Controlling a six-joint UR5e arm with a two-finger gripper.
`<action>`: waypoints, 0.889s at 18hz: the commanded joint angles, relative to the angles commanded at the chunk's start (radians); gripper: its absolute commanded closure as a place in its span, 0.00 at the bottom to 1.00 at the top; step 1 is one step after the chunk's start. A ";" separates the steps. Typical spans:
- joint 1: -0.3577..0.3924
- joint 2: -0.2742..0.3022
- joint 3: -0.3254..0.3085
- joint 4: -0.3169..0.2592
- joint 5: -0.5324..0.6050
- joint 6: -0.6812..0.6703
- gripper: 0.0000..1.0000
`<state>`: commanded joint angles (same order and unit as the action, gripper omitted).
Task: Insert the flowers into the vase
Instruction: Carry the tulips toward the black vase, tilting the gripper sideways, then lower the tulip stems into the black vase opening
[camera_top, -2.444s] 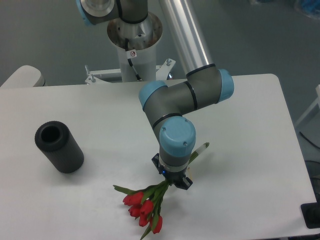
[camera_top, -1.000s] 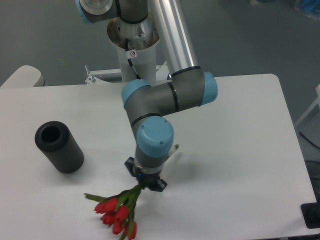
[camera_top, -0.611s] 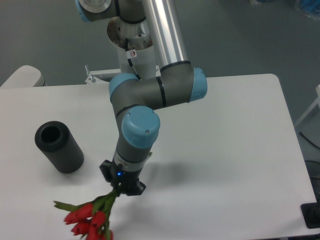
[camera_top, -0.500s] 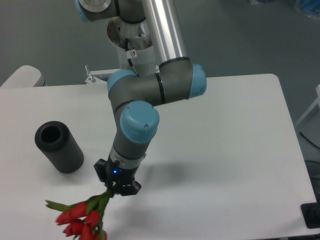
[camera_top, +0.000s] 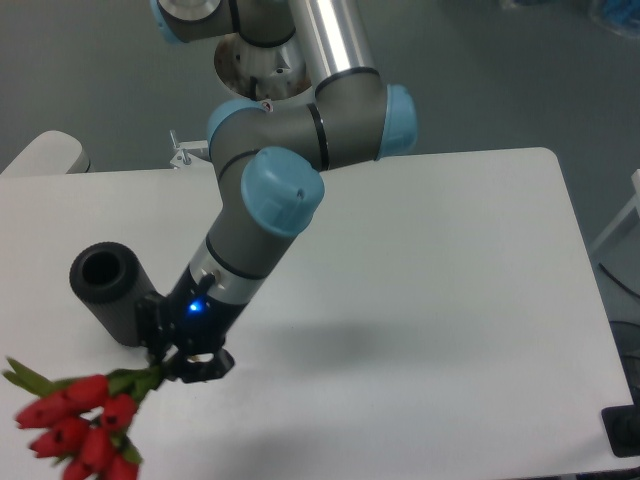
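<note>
The hand (camera_top: 182, 357), a black two-finger one with a small blue light glowing just above it, is clenched on the green stems of the flowers (camera_top: 75, 425), a small bunch of red tulip buds with narrow green leaves. The bunch hangs out to the lower left of the hand, buds lowest, above the front left corner of the white desk (camera_top: 450, 300); whether the buds touch the surface cannot be told. Just beside the hand, up and to the left, stands the vase (camera_top: 108, 292), a matte black thick-walled cylinder set upright with its round hole at the top; the hand partly overlaps its lower end in this view. The grey arm with light blue joint caps (camera_top: 285, 190) slants down from the silver column behind the desk.
</note>
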<state>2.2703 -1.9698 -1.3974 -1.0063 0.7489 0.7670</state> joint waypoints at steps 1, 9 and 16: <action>0.003 0.011 -0.005 0.002 -0.032 0.005 1.00; 0.002 0.075 -0.051 0.008 -0.216 -0.002 1.00; 0.000 0.141 -0.161 0.061 -0.278 0.008 0.99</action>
<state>2.2703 -1.8286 -1.5583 -0.9451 0.4709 0.7747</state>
